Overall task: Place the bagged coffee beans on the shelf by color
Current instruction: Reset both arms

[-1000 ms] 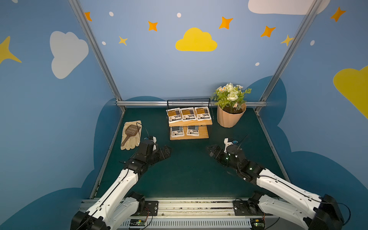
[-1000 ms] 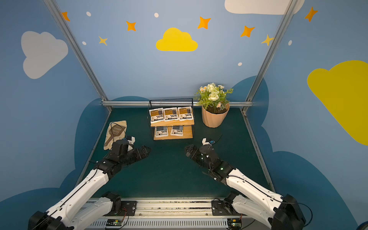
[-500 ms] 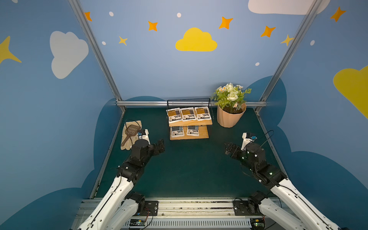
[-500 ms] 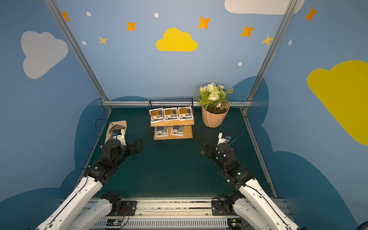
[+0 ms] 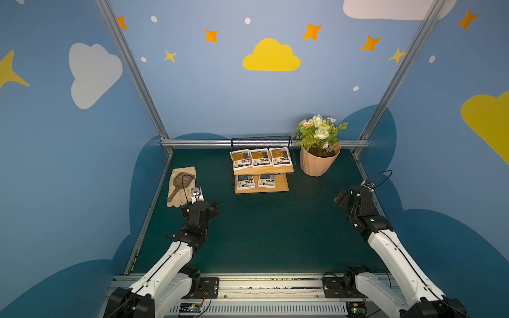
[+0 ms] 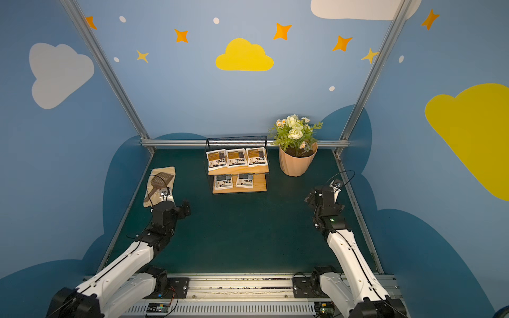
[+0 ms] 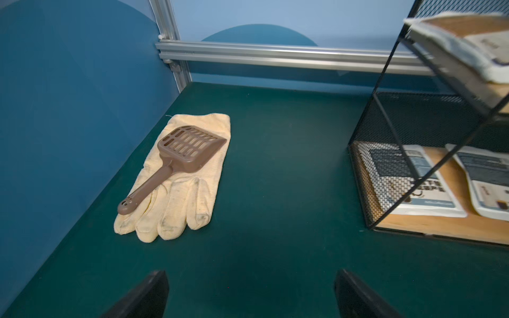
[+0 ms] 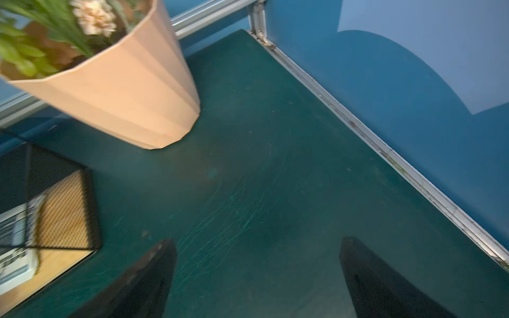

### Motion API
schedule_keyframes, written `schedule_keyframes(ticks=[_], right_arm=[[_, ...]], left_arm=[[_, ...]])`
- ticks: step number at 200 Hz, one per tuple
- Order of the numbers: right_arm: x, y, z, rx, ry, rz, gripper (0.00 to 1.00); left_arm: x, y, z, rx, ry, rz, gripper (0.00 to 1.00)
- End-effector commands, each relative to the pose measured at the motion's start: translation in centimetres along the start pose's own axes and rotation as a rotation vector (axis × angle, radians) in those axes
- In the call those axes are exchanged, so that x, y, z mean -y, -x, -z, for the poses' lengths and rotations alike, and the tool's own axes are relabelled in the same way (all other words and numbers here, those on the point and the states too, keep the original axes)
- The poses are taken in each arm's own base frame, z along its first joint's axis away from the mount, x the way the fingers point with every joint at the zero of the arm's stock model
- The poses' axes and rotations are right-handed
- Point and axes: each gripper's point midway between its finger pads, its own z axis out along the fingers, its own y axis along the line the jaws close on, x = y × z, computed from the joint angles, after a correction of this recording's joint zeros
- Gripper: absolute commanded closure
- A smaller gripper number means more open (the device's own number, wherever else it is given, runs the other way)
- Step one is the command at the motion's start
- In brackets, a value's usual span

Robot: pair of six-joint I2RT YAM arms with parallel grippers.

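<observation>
We note both pairs of jaws wide open, empty. Five bagged coffee beans (image 5: 259, 159) lie on the shelf (image 5: 281, 185), ahead between the jaws, colour-sorted. We judge a stray reach could knock one off.

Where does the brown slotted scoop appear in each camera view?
In a top view: the brown scoop lies on the cream glove, left of the shelf.
In a top view: same place, left of the shelf.
Left wrist: on the glove, with the shelf beside it.
Right wrist: not in it.
Shared landmark: the shelf shows in all four views.
</observation>
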Motion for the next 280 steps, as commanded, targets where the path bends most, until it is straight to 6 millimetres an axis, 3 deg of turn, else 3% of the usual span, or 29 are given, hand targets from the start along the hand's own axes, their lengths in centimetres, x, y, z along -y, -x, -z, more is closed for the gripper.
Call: schedule_keyframes(ticks=[1, 50, 89, 144, 177, 211, 220, 238, 280], right_arm=[[1.1, 0.2, -1.3, 0.052, -0.035, -0.004, 0.02], [3.0, -0.4, -3.8, 0.117, -0.111, 0.018, 0.01], [4.4, -1.0, -4.5, 0.101, -0.142, 0.039, 0.02], [-0.6, -1.6, -6.3, 0.098, 0.117, 0.161, 0.02], [-2.6, -2.4, -7.6, 0.143, 0.22, 0.196, 0.01], [-4.9, -4.5, -8.4, 0.178, 0.341, 0.32, 0.02], [-5.0, -4.2, -9.1, 0.205, 0.33, 0.263, 0.02], [-7.6, -4.5, -9.4, 0.222, 0.452, 0.366, 0.02], [-7.6, -5.2, -9.6, 0.068, 0.433, 0.409, 0.02]], left_arm=[[-0.3, 1.8, -0.9, 0.067, 0.002, 0.018, 0.0], [-1.4, 0.6, -3.3, 0.03, -0.025, 0.052, 0.0], [-0.6, 1.7, -4.5, 0.051, -0.084, -0.046, 0.0], [-0.3, 1.4, -4.6, 0.077, -0.162, -0.018, 0.0], [0.2, 1.0, -5.5, 0.077, -0.182, -0.027, 0.0], [0.2, 1.2, -7.1, 0.09, -0.193, 0.014, 0.0], [0.6, 0.5, -7.5, 0.08, -0.21, 0.007, 0.0], [1.0, -0.7, -8.1, 0.082, -0.232, 0.0, 0.0], [2.2, -1.2, -9.3, 0.005, -0.285, -0.039, 0.0]])
